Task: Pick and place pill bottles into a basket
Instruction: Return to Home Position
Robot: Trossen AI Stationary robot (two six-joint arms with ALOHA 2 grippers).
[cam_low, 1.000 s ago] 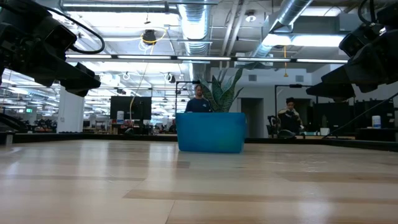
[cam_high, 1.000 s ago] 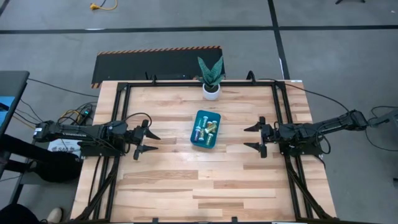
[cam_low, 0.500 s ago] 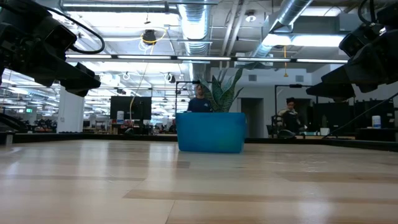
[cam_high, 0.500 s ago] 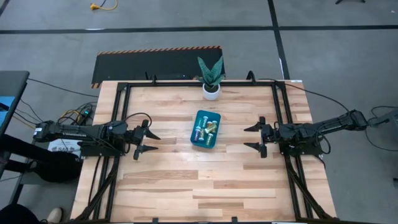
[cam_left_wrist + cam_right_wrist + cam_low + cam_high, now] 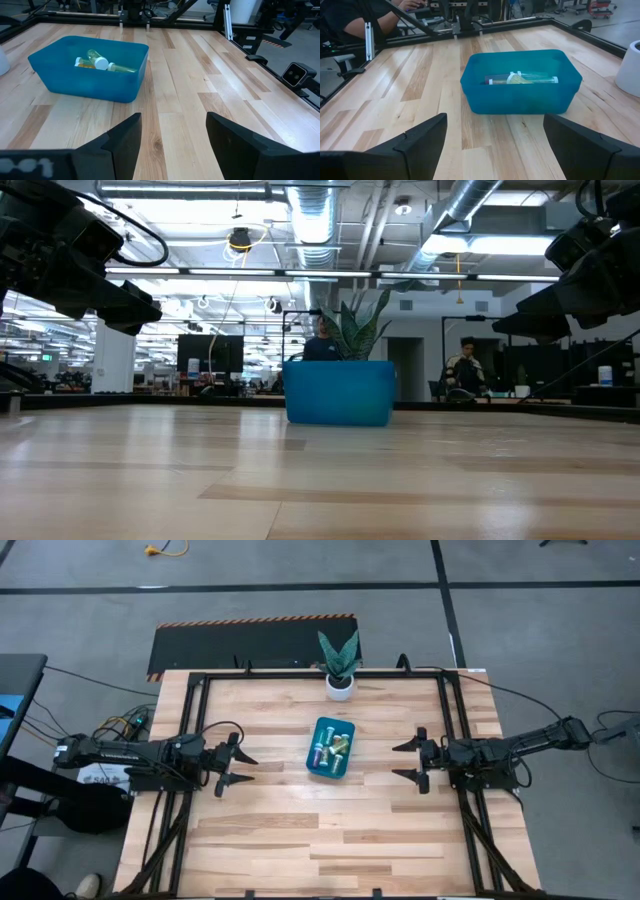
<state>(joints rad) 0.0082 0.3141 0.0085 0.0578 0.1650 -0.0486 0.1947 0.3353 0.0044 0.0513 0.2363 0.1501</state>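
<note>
The left pincer [image 5: 250,771] hung over the counter [image 5: 270,830], well off to the left of the basket [image 5: 312,745]. Its two dark fingers [image 5: 120,140] were partly open and held nothing. They pointed at the basket. The right pincer [image 5: 395,761] hung well off to the right of the basket and pointed back at it. Its fingers were spread wide apart, and it held nothing. So the basket sat between the two pincers, and neither one touched it. From down low, both arms were up in the air, higher than the top of the basket. The basket was blue and sat flat on the wood, near the middle of the counter. The pill bottles [image 5: 333,748] lay inside it in a little heap, all on their sides. From above I could see purple, yellow and green ones. From the left wrist I could see a yellow one with a white cap. A white pot with a green plant [image 5: 339,686] stood behind the basket, near the back edge of the counter, and did not touch it. Far behind the basket, out in the room, two people [image 5: 463,366] were at desks.
</note>
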